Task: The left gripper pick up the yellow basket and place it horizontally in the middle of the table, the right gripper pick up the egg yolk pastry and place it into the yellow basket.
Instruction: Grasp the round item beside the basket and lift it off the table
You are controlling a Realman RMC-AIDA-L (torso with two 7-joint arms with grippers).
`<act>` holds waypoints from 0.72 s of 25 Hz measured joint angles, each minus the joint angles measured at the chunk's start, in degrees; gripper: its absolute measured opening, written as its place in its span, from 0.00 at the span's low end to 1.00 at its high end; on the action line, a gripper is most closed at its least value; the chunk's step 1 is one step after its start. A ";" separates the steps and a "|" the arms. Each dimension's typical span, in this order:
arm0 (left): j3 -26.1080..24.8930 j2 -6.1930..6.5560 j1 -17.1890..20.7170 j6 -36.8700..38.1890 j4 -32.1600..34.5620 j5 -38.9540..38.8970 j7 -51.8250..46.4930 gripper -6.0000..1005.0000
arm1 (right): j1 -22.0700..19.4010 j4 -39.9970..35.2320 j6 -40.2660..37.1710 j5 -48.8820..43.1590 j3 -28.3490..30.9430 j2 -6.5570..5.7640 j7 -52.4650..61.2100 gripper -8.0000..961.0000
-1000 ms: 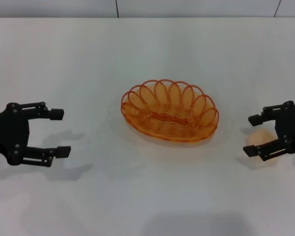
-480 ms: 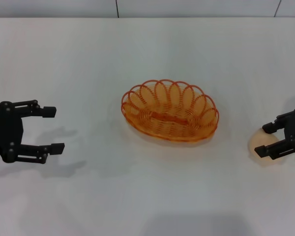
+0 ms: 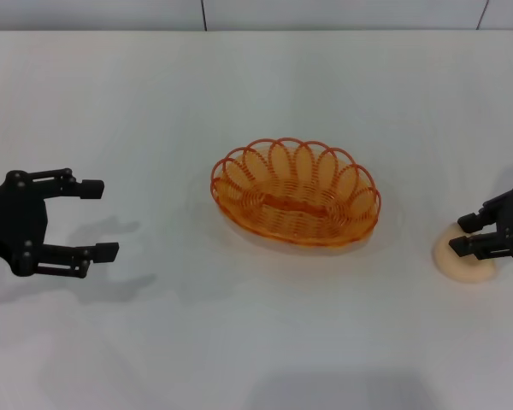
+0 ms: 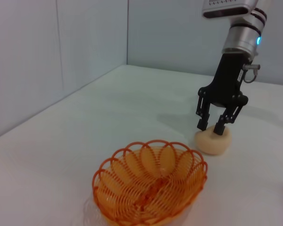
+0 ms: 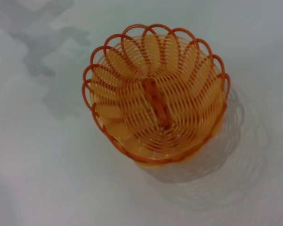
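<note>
The yellow basket (image 3: 295,192) lies on the white table (image 3: 256,342), its long side across the middle; it also shows in the left wrist view (image 4: 151,186) and the right wrist view (image 5: 155,94). It holds nothing. The egg yolk pastry (image 3: 468,263) sits on the table to the basket's right. My right gripper (image 3: 462,236) is down on it, its fingers drawn in and pinching the dome's top, as the left wrist view (image 4: 211,127) shows over the pastry (image 4: 213,141). My left gripper (image 3: 101,219) hangs open and empty at the far left.
A grey wall (image 3: 325,13) runs behind the table's far edge. In the left wrist view, wall panels (image 4: 56,56) meet at a corner behind the table. Bare tabletop lies between the basket and each gripper.
My right gripper has moved right and down onto the pastry, and its fingers have drawn closer together. My left gripper drifted left, then slightly back, staying open.
</note>
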 joint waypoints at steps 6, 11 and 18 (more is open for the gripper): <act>-0.01 -0.38 -0.31 -0.32 -0.04 0.01 -0.40 0.87 | 0.11 -0.27 0.72 -1.75 -0.24 0.07 -0.19 0.43; -0.01 -0.58 -0.32 -1.11 -0.13 0.23 -0.44 0.87 | 0.11 -0.85 0.77 -1.41 0.12 0.07 -0.75 0.38; -0.01 -0.74 -0.49 -1.46 -0.16 0.60 -0.44 0.86 | 0.19 -0.81 0.82 -1.85 -0.21 0.06 -0.73 0.33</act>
